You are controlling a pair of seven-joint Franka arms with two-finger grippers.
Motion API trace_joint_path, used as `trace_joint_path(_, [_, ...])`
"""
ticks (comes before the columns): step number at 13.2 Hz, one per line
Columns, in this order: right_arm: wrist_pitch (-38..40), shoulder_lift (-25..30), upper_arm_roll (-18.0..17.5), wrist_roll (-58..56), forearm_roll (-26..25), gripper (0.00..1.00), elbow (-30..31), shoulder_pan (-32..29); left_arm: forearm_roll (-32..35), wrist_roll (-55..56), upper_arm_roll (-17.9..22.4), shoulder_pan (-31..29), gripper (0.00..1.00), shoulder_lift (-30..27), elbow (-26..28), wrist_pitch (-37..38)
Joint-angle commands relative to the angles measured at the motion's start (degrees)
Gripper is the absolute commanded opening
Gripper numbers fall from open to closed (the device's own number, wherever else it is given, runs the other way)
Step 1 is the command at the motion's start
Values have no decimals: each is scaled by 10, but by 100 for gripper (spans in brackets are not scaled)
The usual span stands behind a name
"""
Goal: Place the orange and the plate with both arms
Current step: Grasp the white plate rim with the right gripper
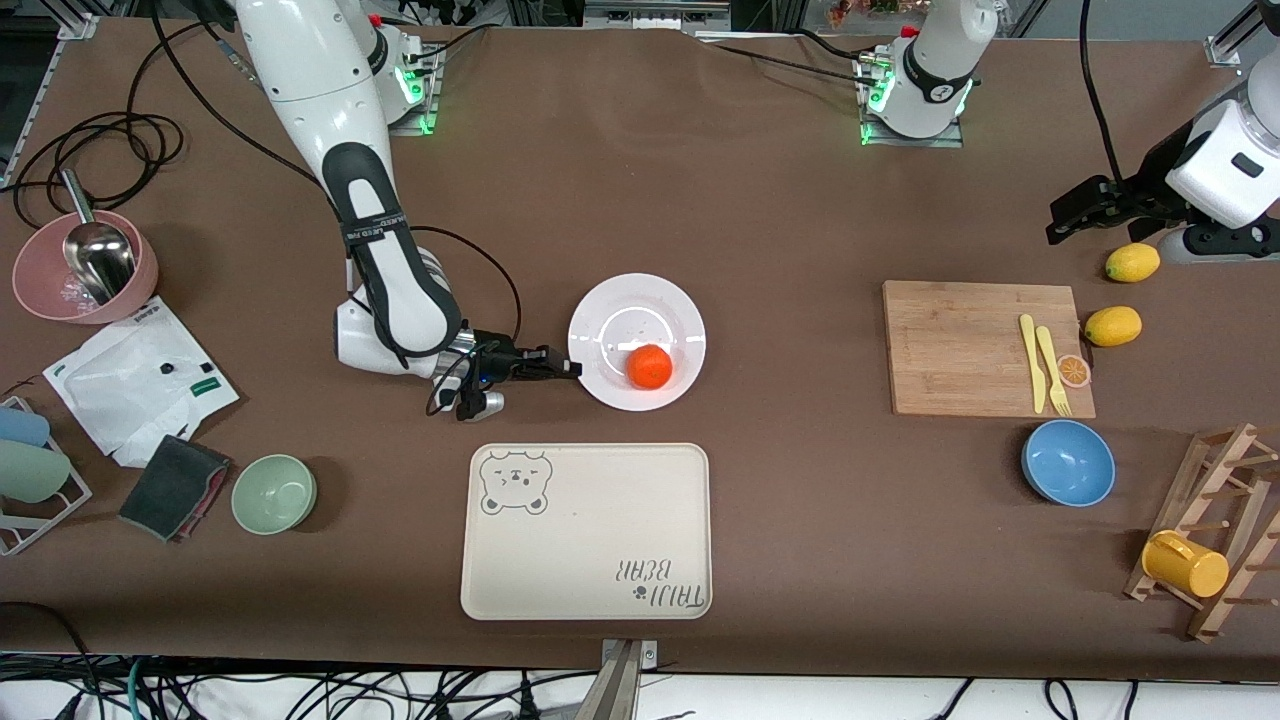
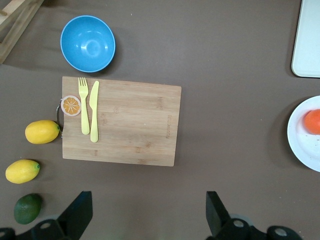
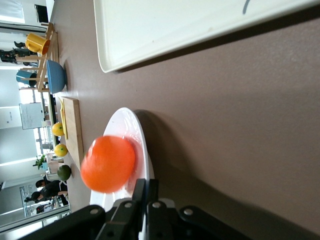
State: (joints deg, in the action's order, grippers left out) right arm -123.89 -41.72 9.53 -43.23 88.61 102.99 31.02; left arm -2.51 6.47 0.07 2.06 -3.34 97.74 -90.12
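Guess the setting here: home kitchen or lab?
Most likely a robotics lab bench staged as a kitchen. Two arms are bolted onto a brown cloth-covered table, loose cables hang off its edge, and the props are toy-like: a bamboo cutting board with yellow plastic cutlery.

Bear-print tray flat on surface. Cutting board carries yellow fork, knife; two lemons beside it, blue bowl nearby.
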Motion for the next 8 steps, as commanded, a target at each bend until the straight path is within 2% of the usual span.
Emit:
trace_joint_path(1, [5,-13,2,12,2,0,-29,-7,8,-11,5,5,100,7,-18,13])
trace_joint_path(8, [51,-10,4,-13,-7,0,-52,-32,8,-11,5,6,100,7,-18,13])
